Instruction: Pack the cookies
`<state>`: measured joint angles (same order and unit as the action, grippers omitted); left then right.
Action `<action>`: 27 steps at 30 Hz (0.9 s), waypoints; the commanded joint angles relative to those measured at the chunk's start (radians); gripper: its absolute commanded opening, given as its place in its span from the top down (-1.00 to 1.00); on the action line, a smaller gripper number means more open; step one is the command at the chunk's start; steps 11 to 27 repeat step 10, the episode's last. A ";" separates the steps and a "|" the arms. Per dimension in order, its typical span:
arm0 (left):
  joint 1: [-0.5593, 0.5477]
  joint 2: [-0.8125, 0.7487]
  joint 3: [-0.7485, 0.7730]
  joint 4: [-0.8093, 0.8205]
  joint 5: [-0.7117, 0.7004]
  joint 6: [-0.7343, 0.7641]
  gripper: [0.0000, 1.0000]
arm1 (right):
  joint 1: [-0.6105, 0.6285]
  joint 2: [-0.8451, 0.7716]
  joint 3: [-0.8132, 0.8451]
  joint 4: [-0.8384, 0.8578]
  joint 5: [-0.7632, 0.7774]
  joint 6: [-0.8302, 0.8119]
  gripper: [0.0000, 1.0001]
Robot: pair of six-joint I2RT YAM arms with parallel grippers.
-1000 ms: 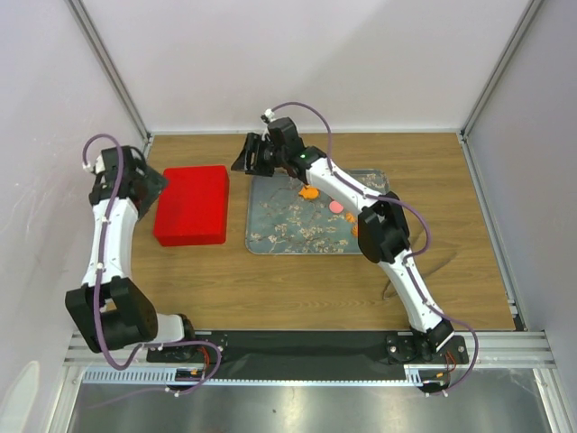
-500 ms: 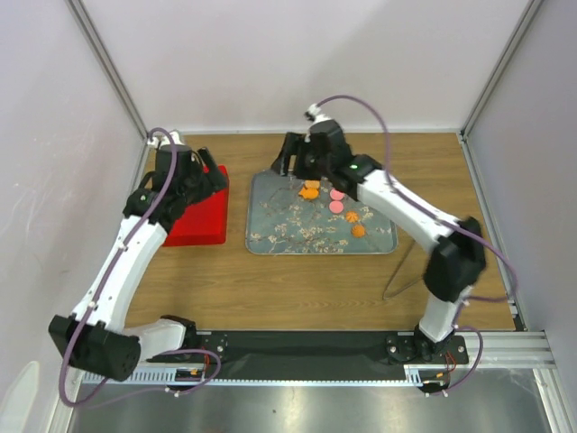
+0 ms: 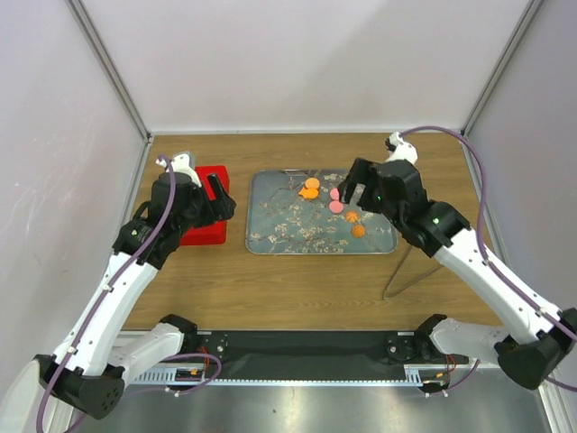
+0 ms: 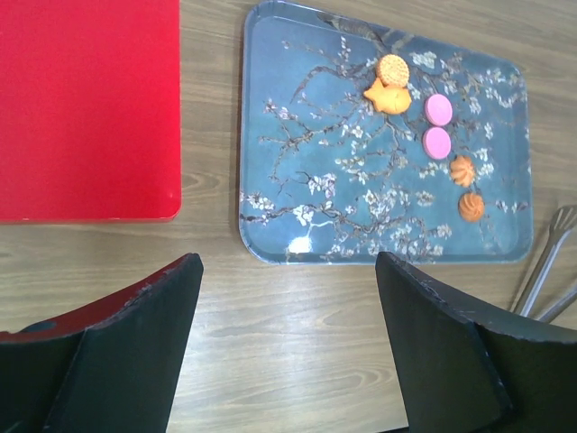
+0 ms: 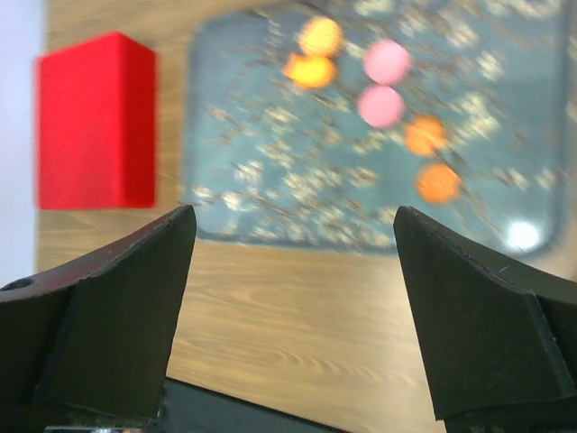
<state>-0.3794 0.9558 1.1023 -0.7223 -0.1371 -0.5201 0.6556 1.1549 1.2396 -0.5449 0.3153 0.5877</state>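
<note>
cookies (image 4: 438,142): six, four orange + two pink, loose on blossom-print tray (image 4: 315,198), centre-right | left pincer (image 4: 287,347): spread wide, empty, up beside red box (image 4: 86,108) right edge | right pincer (image 5: 293,311): spread wide, empty, above the cookies | tongs (image 4: 541,266): on tabletop (image 4: 270,307), just right of tray

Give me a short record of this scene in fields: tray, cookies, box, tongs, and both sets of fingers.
tray: blue with a blossom pattern, flat on the wood
cookies: six on the tray's far right part, four orange and two pink
box: red, left of the tray, not touching it
tongs: off the tray, by its near right corner
left fingers: open, holding nothing, by the box
right fingers: open, holding nothing, above the tray's right side
</note>
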 commanded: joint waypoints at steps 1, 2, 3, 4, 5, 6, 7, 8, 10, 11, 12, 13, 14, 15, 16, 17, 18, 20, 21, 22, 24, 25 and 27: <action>-0.009 -0.031 0.013 -0.005 0.028 0.069 -0.70 | -0.001 -0.063 -0.051 -0.085 0.085 0.037 -0.93; -0.009 -0.038 0.014 -0.008 0.031 0.069 -0.70 | 0.001 -0.073 -0.057 -0.102 0.088 0.040 -0.94; -0.009 -0.043 0.018 -0.005 0.039 0.071 -0.70 | -0.001 -0.089 -0.074 -0.105 0.094 0.044 -0.95; -0.009 -0.048 0.019 -0.005 0.044 0.071 -0.70 | -0.002 -0.092 -0.078 -0.107 0.103 0.043 -0.96; -0.009 -0.057 0.019 -0.002 0.045 0.069 -0.70 | -0.001 -0.093 -0.080 -0.107 0.105 0.043 -0.96; -0.009 -0.058 0.019 -0.002 0.044 0.071 -0.70 | -0.002 -0.096 -0.078 -0.105 0.107 0.041 -0.96; -0.009 -0.060 0.022 -0.002 0.041 0.072 -0.71 | -0.002 -0.090 -0.075 -0.104 0.111 0.041 -0.96; -0.009 -0.061 0.024 -0.003 0.037 0.074 -0.70 | -0.004 -0.089 -0.074 -0.098 0.114 0.040 -0.99; -0.009 -0.065 0.030 -0.009 0.036 0.081 -0.71 | -0.001 -0.084 -0.059 -0.090 0.139 0.041 -0.99; -0.009 -0.065 0.030 -0.009 0.036 0.081 -0.71 | -0.001 -0.084 -0.059 -0.090 0.139 0.041 -0.99; -0.009 -0.065 0.030 -0.009 0.036 0.081 -0.71 | -0.001 -0.084 -0.059 -0.090 0.139 0.041 -0.99; -0.009 -0.065 0.030 -0.009 0.036 0.081 -0.71 | -0.001 -0.084 -0.059 -0.090 0.139 0.041 -0.99; -0.009 -0.065 0.030 -0.009 0.036 0.081 -0.71 | -0.001 -0.084 -0.059 -0.090 0.139 0.041 -0.99; -0.009 -0.065 0.030 -0.009 0.036 0.081 -0.71 | -0.001 -0.084 -0.059 -0.090 0.139 0.041 -0.99; -0.009 -0.065 0.030 -0.009 0.036 0.081 -0.71 | -0.001 -0.084 -0.059 -0.090 0.139 0.041 -0.99; -0.009 -0.065 0.030 -0.009 0.036 0.081 -0.71 | -0.001 -0.084 -0.059 -0.090 0.139 0.041 -0.99; -0.009 -0.065 0.030 -0.009 0.036 0.081 -0.71 | -0.001 -0.084 -0.059 -0.090 0.139 0.041 -0.99; -0.009 -0.065 0.030 -0.009 0.036 0.081 -0.71 | -0.001 -0.084 -0.059 -0.090 0.139 0.041 -0.99; -0.009 -0.065 0.030 -0.009 0.036 0.081 -0.71 | -0.001 -0.084 -0.059 -0.090 0.139 0.041 -0.99; -0.009 -0.065 0.030 -0.009 0.036 0.081 -0.71 | -0.001 -0.084 -0.059 -0.090 0.139 0.041 -0.99; -0.009 -0.065 0.030 -0.009 0.036 0.081 -0.71 | -0.001 -0.084 -0.059 -0.090 0.139 0.041 -0.99; -0.009 -0.065 0.030 -0.009 0.036 0.081 -0.71 | -0.001 -0.084 -0.059 -0.090 0.139 0.041 -0.99; -0.009 -0.065 0.030 -0.009 0.036 0.081 -0.71 | -0.001 -0.084 -0.059 -0.090 0.139 0.041 -0.99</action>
